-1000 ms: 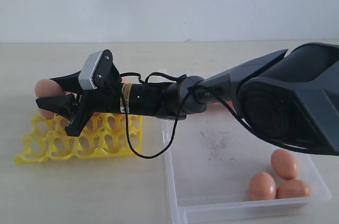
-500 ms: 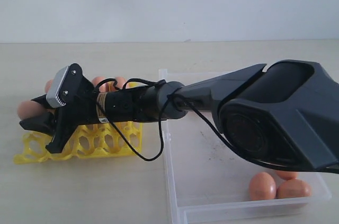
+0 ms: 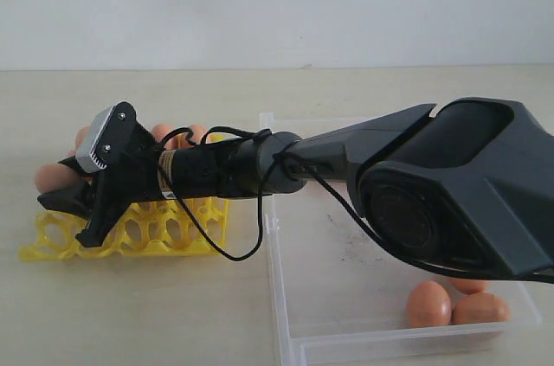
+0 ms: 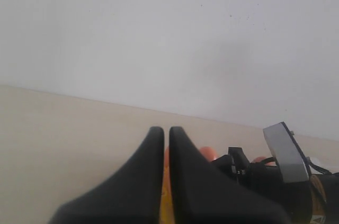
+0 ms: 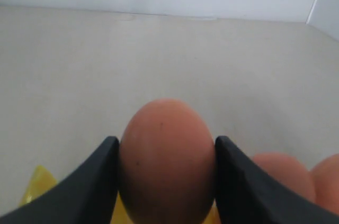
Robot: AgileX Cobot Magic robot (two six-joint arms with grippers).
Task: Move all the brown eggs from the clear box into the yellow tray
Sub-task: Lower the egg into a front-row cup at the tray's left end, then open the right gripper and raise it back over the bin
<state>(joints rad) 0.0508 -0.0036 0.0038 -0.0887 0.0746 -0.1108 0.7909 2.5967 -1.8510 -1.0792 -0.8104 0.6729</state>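
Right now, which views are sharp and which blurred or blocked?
Exterior view: even light, sharp throughout, though the right arm looms over the clear box. Left wrist view: the shut left fingers are blurred up close. Right wrist view: the held brown egg and right fingers are slightly soft.

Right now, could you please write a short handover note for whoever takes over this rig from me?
Left gripper: jaws shut, holding nothing.
Right gripper: jaws shut on one smooth orange-brown egg, held at the left end of the bright yellow lattice egg tray in the exterior view; not yet released.
Done: several tray eggs sit along the tray's back row; the full count cannot be seen.
Left: seat the held egg, then fetch the three box eggs visible in the near right corner of the shallow clear plastic box.
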